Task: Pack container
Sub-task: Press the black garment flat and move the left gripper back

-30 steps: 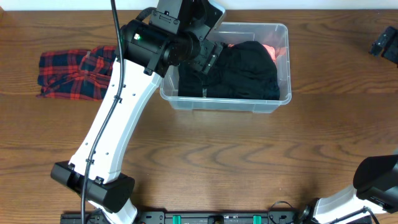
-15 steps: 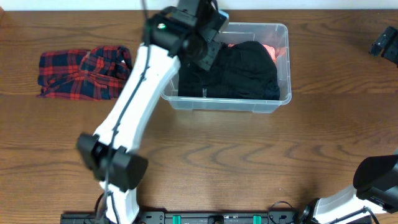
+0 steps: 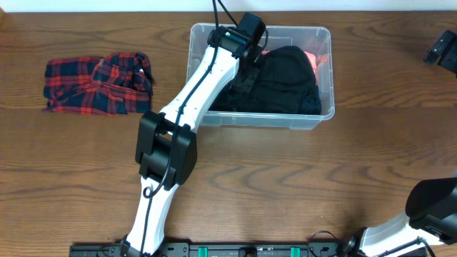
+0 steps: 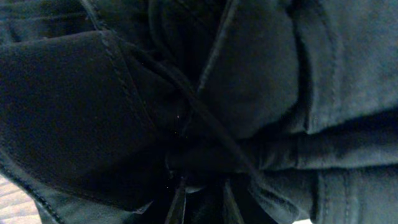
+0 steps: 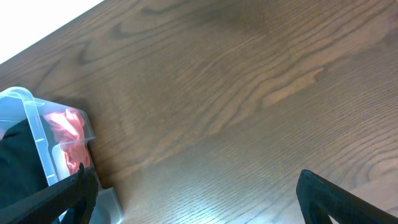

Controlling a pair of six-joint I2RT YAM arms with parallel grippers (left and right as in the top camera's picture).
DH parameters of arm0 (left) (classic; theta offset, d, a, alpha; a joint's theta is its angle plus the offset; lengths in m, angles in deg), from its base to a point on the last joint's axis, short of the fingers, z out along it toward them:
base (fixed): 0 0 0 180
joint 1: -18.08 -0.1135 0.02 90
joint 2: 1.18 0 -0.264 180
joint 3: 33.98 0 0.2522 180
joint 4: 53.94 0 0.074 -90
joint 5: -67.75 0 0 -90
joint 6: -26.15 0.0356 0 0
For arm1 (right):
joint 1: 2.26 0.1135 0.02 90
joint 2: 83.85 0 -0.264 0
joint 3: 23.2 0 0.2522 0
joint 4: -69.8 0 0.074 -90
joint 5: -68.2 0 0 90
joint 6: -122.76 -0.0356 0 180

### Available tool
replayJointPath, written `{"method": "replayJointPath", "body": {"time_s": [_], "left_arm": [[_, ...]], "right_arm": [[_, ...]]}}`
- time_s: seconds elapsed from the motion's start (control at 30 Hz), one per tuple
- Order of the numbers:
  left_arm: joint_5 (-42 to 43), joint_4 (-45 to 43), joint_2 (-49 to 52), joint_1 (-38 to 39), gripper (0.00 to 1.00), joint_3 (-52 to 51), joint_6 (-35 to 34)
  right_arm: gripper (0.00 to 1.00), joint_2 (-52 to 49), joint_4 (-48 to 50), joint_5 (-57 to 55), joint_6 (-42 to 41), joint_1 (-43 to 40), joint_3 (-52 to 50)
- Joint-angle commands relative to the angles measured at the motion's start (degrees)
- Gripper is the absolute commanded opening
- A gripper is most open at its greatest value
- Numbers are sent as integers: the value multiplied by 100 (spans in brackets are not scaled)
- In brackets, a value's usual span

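Note:
The clear plastic container stands at the back middle of the table, filled by a black garment with a pink cloth under it at the far right corner. My left gripper reaches down into the bin's far left part. The left wrist view is all black garment, its folds drawn into a pinch where the left gripper is shut on it. My right gripper hangs open over bare wood, right of the container, holding nothing.
A red and blue plaid shirt lies crumpled on the table left of the bin. The left arm's white links stretch from the front edge up to the bin. The right gripper sits at the far right edge.
The left arm has straightened and reached deeper into the bin. Its jaws have closed from wide apart onto the black cloth. The right arm has not moved.

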Motion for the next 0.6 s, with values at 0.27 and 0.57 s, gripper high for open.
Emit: {"method": "replayJointPath", "body": {"time_s": [0.27,0.57], "left_arm": [[-109,17,210,26,23,-57,-409],[-114,269,-1447,24,70,-55,-404]], "right_arm": [[99,-4,-2,-15,-81,-26,24],[99,-4,-2,-15,-81,-26,24]]}}
